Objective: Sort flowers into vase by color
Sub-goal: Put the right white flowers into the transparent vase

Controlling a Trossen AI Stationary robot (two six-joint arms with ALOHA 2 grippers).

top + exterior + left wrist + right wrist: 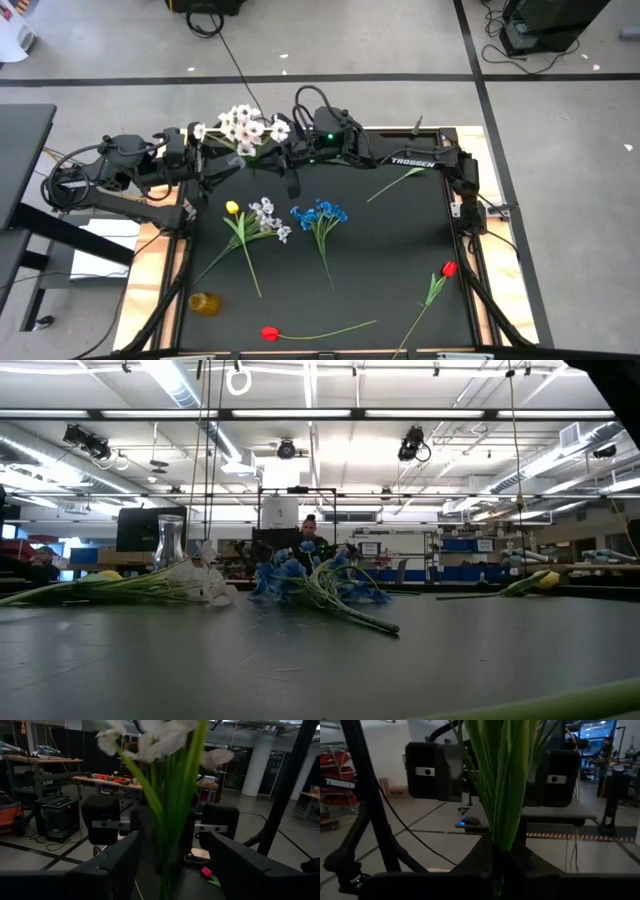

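Note:
A bunch of white flowers stands upright in the air over the black mat's far edge. My right gripper, reaching in level from the right, is shut on its green stems. My left gripper faces it from the left and is open. Its two fingers stand on either side of the stems without touching them. On the mat lie two yellow tulips, a white cluster, a blue cluster and two red tulips. A small amber vase stands near left. My right gripper pinches the lower part of the bunched stems between its two shut fingers. The fingers come in level from the table's right side and lie across the stems. The bunch stands upright above them, blossoms on top, lifted clear of the mat.
A yellow tulip lies on the mat under my right arm. Wooden table edges frame the mat. A grey desk stands off the table's left. Bare mat shows between the blue cluster and the right-hand red tulip.

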